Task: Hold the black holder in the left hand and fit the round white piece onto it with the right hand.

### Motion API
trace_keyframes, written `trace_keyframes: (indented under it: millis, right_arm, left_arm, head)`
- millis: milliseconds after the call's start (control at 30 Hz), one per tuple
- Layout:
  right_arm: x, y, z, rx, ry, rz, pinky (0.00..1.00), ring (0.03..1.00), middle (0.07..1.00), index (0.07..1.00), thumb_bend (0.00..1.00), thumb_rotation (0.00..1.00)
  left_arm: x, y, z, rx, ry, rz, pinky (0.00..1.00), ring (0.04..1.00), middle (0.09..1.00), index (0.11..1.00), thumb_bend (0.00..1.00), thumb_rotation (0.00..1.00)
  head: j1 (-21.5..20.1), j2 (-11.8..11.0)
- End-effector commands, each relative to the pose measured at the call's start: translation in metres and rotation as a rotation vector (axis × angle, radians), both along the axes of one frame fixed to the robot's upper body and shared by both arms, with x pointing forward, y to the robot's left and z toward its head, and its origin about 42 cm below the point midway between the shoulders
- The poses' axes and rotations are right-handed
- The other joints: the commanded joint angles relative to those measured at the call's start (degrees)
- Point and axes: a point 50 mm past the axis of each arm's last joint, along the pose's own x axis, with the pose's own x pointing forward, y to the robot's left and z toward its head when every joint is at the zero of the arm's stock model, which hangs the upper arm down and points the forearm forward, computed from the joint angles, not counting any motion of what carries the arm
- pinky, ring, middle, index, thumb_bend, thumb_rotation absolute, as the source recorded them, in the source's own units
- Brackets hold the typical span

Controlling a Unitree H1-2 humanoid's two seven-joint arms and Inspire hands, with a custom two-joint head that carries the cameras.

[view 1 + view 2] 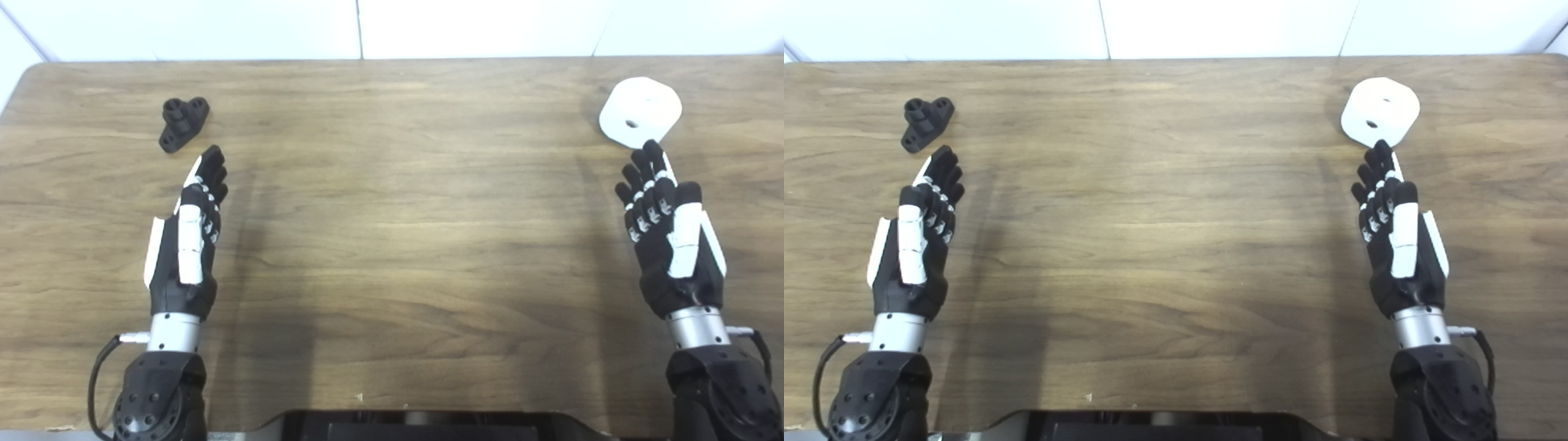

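Observation:
The black holder (182,122) lies on the wooden table (392,233) at the far left, a short tube standing up from its flat base. My left hand (191,229) hovers just below and right of it, open, fingers stretched toward it, holding nothing. The round white piece (640,111), a thick disc with a centre hole, rests at the far right. My right hand (664,229) is open below it, its fingertips close to the disc's near edge; whether they touch it I cannot tell.
A white wall (392,27) runs behind the table's far edge. A dark part of the robot's body (416,425) shows at the bottom centre. Bare wood lies between the two hands.

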Motion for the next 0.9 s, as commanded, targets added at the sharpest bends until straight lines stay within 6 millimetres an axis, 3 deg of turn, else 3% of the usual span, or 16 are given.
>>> trace_keyframes:
  millis: [0,267,400,867]
  right_arm:
    - [-0.032,-0.006,-0.013,-0.021,0.047,-0.018,1.00,1.000,1.000,1.000,0.61,1.00]
    - [-0.032,-0.005,-0.014,-0.023,0.050,-0.017,1.00,1.000,1.000,1.000,0.62,1.00]
    - [-0.032,-0.007,-0.014,-0.026,0.052,-0.014,1.00,1.000,1.000,1.000,0.61,1.00]
    - [-0.027,-0.031,-0.034,-0.035,0.053,-0.012,1.00,1.000,1.000,1.000,0.62,1.00]
  left_arm:
    - [-0.034,0.001,-0.013,-0.001,0.051,0.024,1.00,0.991,0.976,0.949,0.59,1.00]
    - [-0.035,0.001,-0.012,-0.004,0.055,0.024,1.00,0.998,0.982,0.954,0.58,1.00]
    - [-0.035,-0.001,-0.013,0.000,0.054,0.025,1.00,0.995,0.979,0.952,0.58,1.00]
    - [-0.033,-0.031,-0.034,-0.018,0.054,0.028,1.00,0.987,0.973,0.944,0.59,1.00]
  head:
    - [0.08,0.06]
    - [0.08,-0.04]
    - [1.99,-0.68]
    - [13.99,-8.84]
